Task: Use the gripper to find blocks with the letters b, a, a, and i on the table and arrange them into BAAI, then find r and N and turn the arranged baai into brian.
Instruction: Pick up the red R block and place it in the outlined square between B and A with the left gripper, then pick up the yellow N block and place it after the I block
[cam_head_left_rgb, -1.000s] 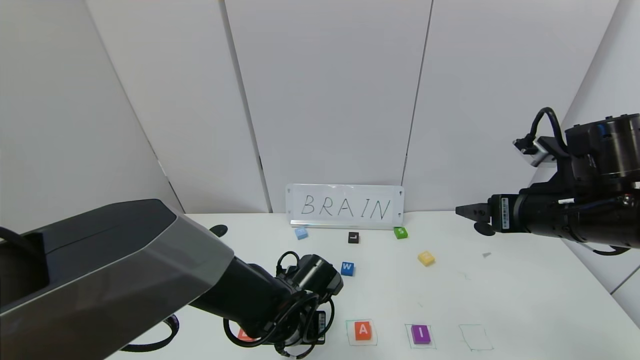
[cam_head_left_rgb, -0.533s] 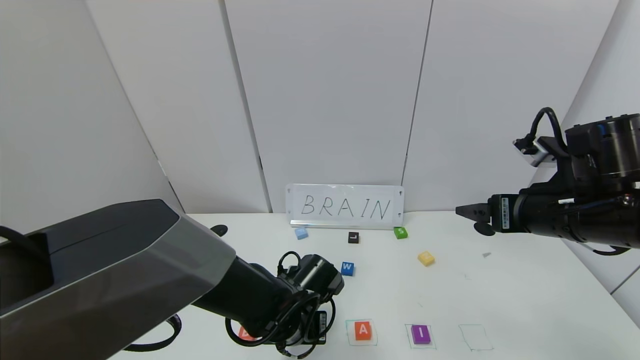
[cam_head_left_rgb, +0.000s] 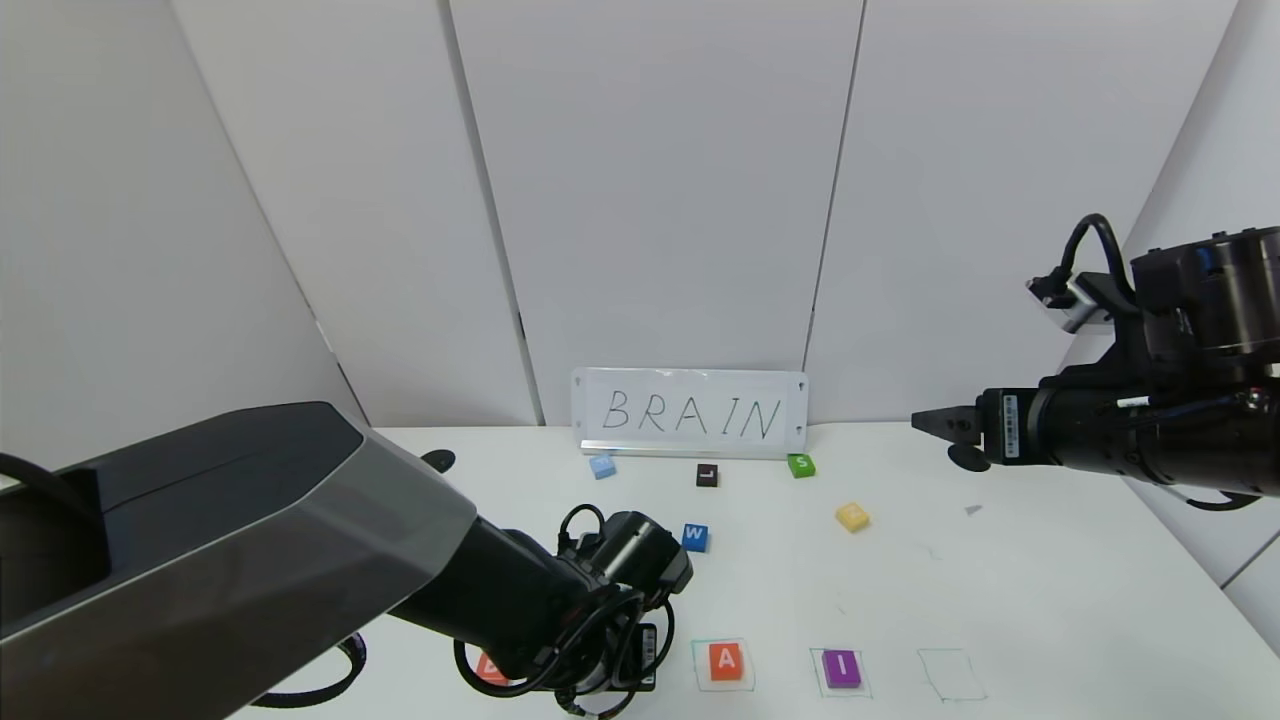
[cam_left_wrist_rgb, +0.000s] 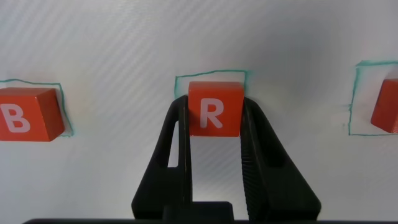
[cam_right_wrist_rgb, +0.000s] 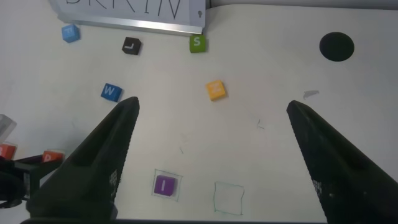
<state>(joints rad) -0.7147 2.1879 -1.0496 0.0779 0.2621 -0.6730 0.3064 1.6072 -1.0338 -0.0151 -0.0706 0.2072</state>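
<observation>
My left gripper (cam_left_wrist_rgb: 214, 103) is shut on the orange R block (cam_left_wrist_rgb: 214, 113), one finger on each side, over a green drawn square on the table (cam_head_left_rgb: 1050, 600). The orange B block (cam_left_wrist_rgb: 28, 121) lies in the square beside it, and shows partly behind the arm in the head view (cam_head_left_rgb: 489, 668). One orange A block (cam_head_left_rgb: 726, 660) and the purple I block (cam_head_left_rgb: 841, 667) lie in the following squares. A second A is not in view. The yellow N block (cam_head_left_rgb: 852, 516) lies loose farther back. My right gripper (cam_head_left_rgb: 935, 425) hangs open and empty above the table's right side.
A BRAIN sign (cam_head_left_rgb: 690, 413) stands at the back. In front of it lie a pale blue block (cam_head_left_rgb: 601, 466), a black L block (cam_head_left_rgb: 707, 475), a green S block (cam_head_left_rgb: 800, 465) and a blue W block (cam_head_left_rgb: 695, 537). A drawn square (cam_head_left_rgb: 952, 675) right of the I has nothing in it.
The left arm has shifted very slightly to the right. Nothing else has moved.
</observation>
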